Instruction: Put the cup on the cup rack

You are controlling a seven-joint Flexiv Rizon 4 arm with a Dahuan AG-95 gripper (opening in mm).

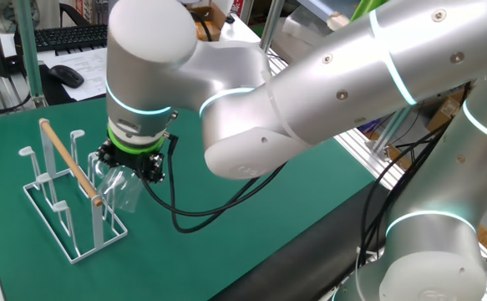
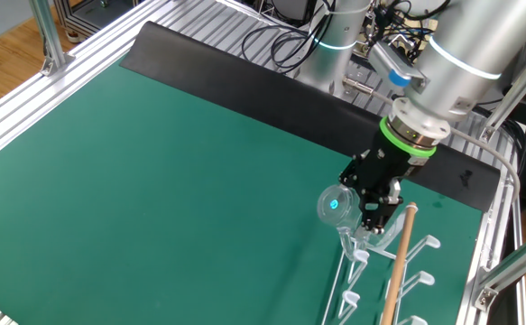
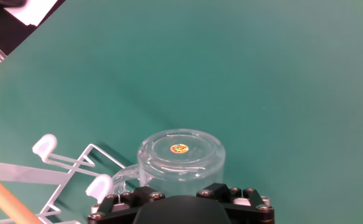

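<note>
My gripper (image 1: 131, 164) is shut on the cup (image 1: 118, 189), a clear glass mug, and holds it above the green mat. The cup sits right beside the near end of the cup rack (image 1: 59, 219), a white wire frame with upright pegs and a wooden rod (image 1: 66, 159) on top. In the other fixed view the gripper (image 2: 376, 204) holds the cup (image 2: 334, 204) tilted over the rack's end peg (image 2: 356, 247). In the hand view the cup (image 3: 180, 160) fills the space ahead of the fingers (image 3: 221, 190). Two rack pegs (image 3: 44, 147) lie to its left. I cannot tell whether the cup touches a peg.
The green mat (image 1: 251, 226) covers the table. A black cable (image 1: 195, 219) hangs from the hand and loops over the mat. A keyboard (image 1: 63, 38) and mouse (image 1: 66, 75) lie beyond the far edge. Aluminium frame rails (image 2: 28, 108) border the table.
</note>
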